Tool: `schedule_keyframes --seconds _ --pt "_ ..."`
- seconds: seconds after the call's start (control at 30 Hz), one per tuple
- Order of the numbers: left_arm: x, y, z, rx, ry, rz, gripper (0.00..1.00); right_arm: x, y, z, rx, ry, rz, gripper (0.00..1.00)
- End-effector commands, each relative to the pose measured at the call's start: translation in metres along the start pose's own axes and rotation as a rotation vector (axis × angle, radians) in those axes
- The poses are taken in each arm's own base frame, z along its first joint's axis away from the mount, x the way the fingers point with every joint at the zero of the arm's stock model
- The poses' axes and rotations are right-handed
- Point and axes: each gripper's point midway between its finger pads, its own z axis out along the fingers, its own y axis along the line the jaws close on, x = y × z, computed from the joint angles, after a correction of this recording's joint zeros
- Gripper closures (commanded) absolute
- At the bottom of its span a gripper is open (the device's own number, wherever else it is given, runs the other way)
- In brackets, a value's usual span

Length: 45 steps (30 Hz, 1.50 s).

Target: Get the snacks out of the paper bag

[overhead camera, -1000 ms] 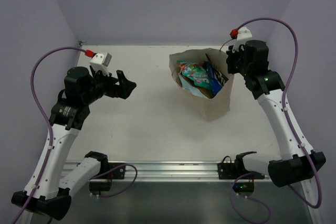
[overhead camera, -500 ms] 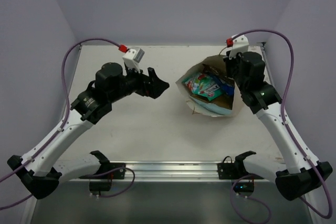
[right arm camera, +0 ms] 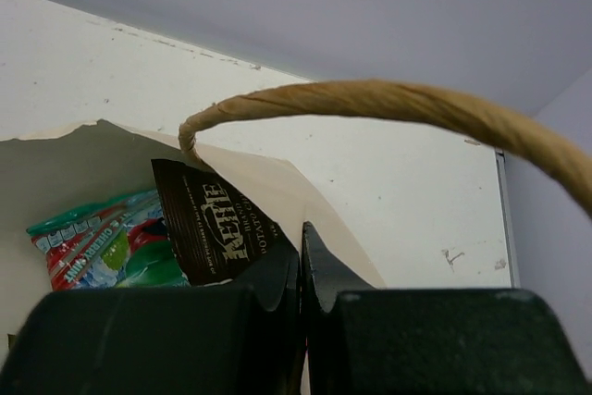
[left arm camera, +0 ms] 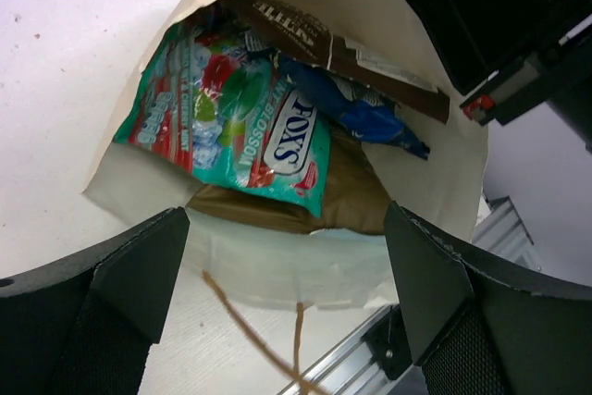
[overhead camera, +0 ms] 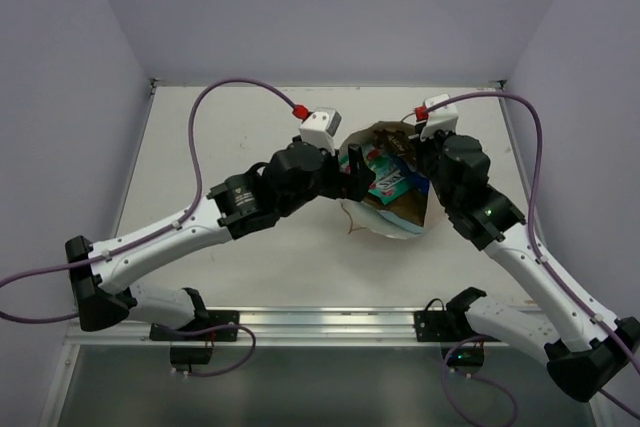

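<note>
The left end effector [left arm camera: 287,265] hangs right at the mouth of the paper bag [left arm camera: 222,256], its fingers [left arm camera: 120,275] spread wide apart, one on each side of the opening, and nothing is between them. The right end effector [right arm camera: 301,265] has its fingers pressed together on the bag's rim just below the cord handle [right arm camera: 388,104], and it appears to pinch the paper there and hold the mouth open.

All the snacks that can be seen lie inside the bag. A green-red packet [left arm camera: 231,117] lies on top and nearest the opening. A dark brown packet [left arm camera: 305,34] with white lettering sits behind it against the far wall, a blue packet [left arm camera: 361,108] is wedged beside it, and an olive-brown packet [left arm camera: 342,201] lies underneath. Any others are hidden.

These packets look light, thin and crinkly, and the foil is probably slick and floppy rather than stiff. The green-red one is the easy first pick. A pinch across its free lower edge or corner, where the sealed seam is flat, should hold better than a grip on its puffed middle. Too shallow a bite could slip off, and too deep a reach could catch the packet beneath.

The bag is soft paper and would crumple or slide on the bench [overhead camera: 250,127] if pushed, so the hold on its rim matters.
</note>
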Motion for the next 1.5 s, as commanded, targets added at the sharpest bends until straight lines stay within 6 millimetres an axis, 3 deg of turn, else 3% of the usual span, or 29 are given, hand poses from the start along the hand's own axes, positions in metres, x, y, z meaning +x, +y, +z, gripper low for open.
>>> schedule_keyframes --seconds 0.0,0.13,0.33,0.43,0.63,0.83,1.07,1.47 --pt "-0.034 -0.011 0.011 -0.064 -0.155 -0.074 0.05 -0.019 0.006 -0.001 0.010 -0.080 0.059 1.00" --pt "-0.003 -0.011 0.041 -0.111 -0.084 -0.014 0.12 -0.017 0.014 -0.001 -0.010 -0.074 0.069 1.00" --pt "0.029 -0.008 0.075 -0.154 -0.016 0.015 0.13 -0.016 0.018 0.000 -0.019 -0.070 0.087 1.00" --pt "0.049 -0.006 0.086 -0.148 0.033 0.103 0.13 -0.015 0.021 0.001 -0.031 -0.061 0.090 1.00" --pt "0.064 -0.017 0.101 -0.083 0.067 0.222 0.14 -0.010 0.029 0.003 -0.059 -0.045 0.100 1.00" --pt "0.066 -0.008 0.089 -0.162 0.082 0.063 0.13 -0.011 0.027 0.001 -0.057 -0.045 0.094 1.00" --pt "0.079 -0.009 0.092 -0.175 0.099 -0.081 0.14 -0.011 0.028 0.000 -0.064 -0.046 0.102 1.00" --pt "0.082 0.006 0.079 -0.242 0.062 -0.265 0.28 -0.012 0.031 0.001 -0.077 -0.050 0.112 1.00"
